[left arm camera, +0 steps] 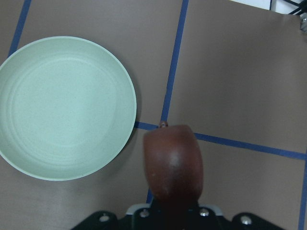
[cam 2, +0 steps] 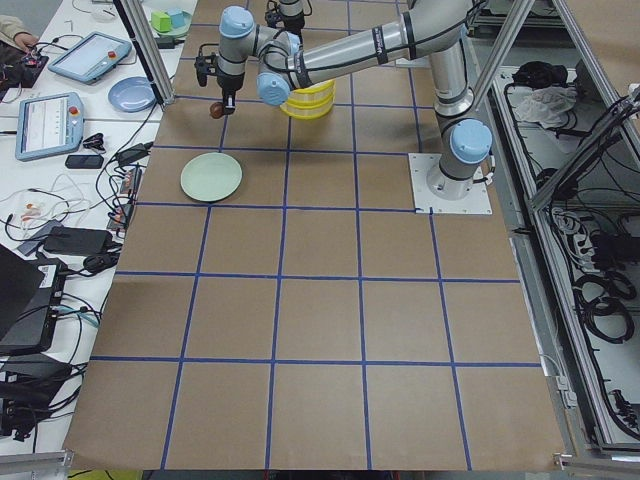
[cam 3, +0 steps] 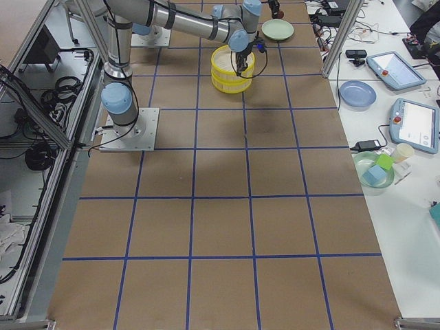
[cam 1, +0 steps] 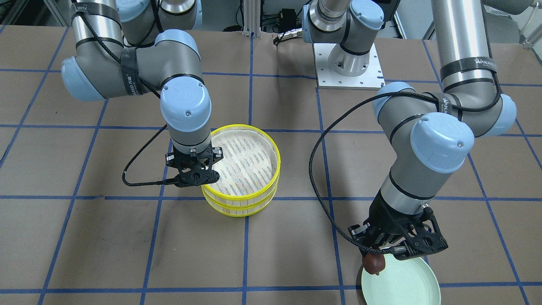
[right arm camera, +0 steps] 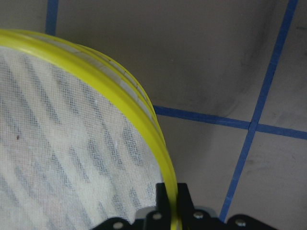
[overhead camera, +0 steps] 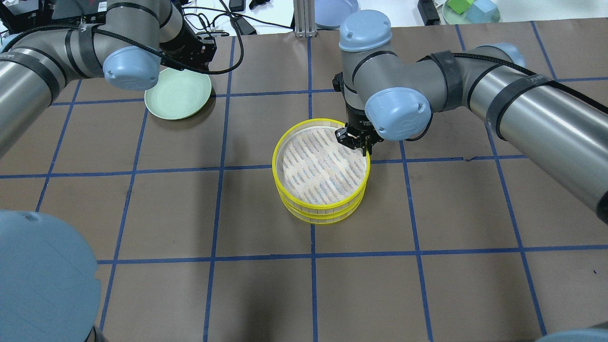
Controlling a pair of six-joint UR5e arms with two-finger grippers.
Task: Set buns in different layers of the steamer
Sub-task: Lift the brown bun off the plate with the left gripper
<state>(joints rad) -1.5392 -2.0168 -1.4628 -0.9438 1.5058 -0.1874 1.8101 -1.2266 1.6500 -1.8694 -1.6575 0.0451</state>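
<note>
My left gripper (cam 1: 374,254) is shut on the dark reddish-brown bun (cam 1: 373,262) and holds it in the air beside the pale green plate (cam 1: 402,284). In the left wrist view the bun (left arm camera: 172,165) hangs beside the plate (left arm camera: 62,108), over the bare table. The two steamer layers stand stacked at the table's middle, top layer (cam 1: 247,159) on bottom layer (cam 1: 237,208). The top layer's floor is bare. My right gripper (cam 1: 198,176) is shut on the top layer's yellow rim (right arm camera: 160,158). The cream-white bun is hidden.
The pale green plate (overhead camera: 178,95) holds nothing. The right arm's black cable (cam 1: 139,180) loops beside the steamer. The left arm's metal base plate (cam 1: 347,63) is at the robot's side. A side bench (cam 2: 80,120) with tablets and a blue plate runs along the far edge.
</note>
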